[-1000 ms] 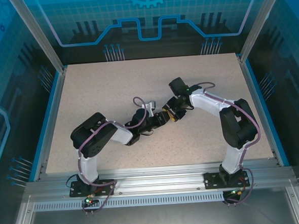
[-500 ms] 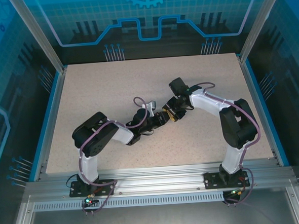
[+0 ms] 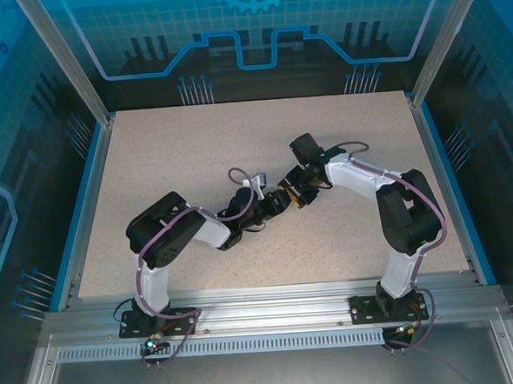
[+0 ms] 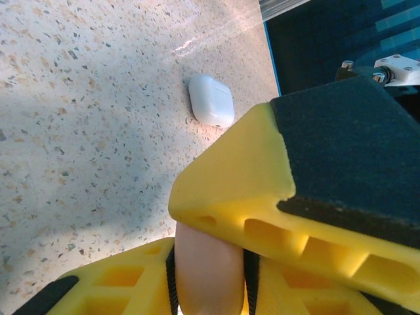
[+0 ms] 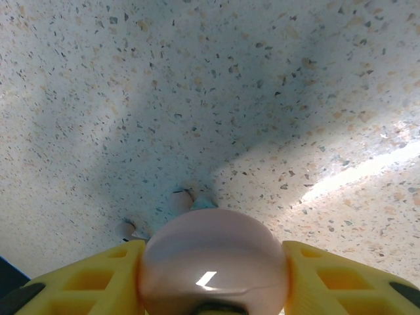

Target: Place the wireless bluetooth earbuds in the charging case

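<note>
My right gripper (image 5: pixel 213 279) is shut on the pale pinkish rounded charging case (image 5: pixel 213 252), which has a seam across its front. On the table just beyond it lie two tiny pale earbuds (image 5: pixel 180 200) (image 5: pixel 128 228). My left gripper (image 4: pixel 210 266) is shut on a narrow part of the same pale case (image 4: pixel 209 282), with a yellow finger of the right gripper (image 4: pixel 262 177) right above it. In the top view the left gripper (image 3: pixel 279 204) and right gripper (image 3: pixel 291 196) meet tip to tip at mid-table.
A second, closed white case (image 4: pixel 211 100) lies on the speckled table (image 3: pixel 176 153) near an edge in the left wrist view. Blue walls and metal rails (image 3: pixel 75 72) enclose the table. Both arms reach in from the near edge.
The left arm has crept slightly toward the right gripper. The right arm and the held case look unchanged.
</note>
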{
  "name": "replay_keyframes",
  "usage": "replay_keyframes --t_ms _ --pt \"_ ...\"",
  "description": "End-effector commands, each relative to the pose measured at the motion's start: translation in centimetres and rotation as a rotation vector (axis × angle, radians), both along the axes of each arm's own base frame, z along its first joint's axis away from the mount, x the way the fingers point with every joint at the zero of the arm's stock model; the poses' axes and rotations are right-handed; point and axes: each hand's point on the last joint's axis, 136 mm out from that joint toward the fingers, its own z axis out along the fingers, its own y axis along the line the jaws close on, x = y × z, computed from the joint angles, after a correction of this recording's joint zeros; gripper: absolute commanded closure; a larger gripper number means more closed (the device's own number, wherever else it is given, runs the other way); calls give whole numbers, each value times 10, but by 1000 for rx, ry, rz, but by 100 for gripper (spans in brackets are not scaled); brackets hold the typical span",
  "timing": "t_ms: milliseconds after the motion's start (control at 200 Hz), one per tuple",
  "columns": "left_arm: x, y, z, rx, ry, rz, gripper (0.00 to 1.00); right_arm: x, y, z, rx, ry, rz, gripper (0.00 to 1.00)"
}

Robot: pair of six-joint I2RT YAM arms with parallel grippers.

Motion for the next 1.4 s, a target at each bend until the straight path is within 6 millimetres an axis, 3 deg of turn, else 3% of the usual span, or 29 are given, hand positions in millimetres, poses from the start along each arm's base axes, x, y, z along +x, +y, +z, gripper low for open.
replay_keyframes --t_ms 0,125,195,450,615,800,1101,1221,1391 --pt "12 -1 15 -49 -46 53 69 -9 0 4 15 29 2 52" --pt "13 -1 13 -56 -41 63 75 -9 1 3 19 34 2 52" --pt "13 -2 12 -60 -41 62 84 -9 1 3 22 33 4 52" --pt "10 -4 10 -62 -23 47 95 -2 -2 10 35 7 -8 48" --pt "3 -2 9 -49 -3 27 100 23 -15 36 48 -92 -27 28" --pt "-11 3 16 8 -6 -38 100 38 -44 70 22 -216 -16 24" --pt "-25 32 57 65 -59 -265 100 16 -79 79 -68 -504 231 24" --pt "-31 48 76 49 -91 -358 100 3 -70 94 -32 -694 368 24" --pt "-44 57 96 51 -120 -454 100 -18 -49 104 104 -817 477 24"
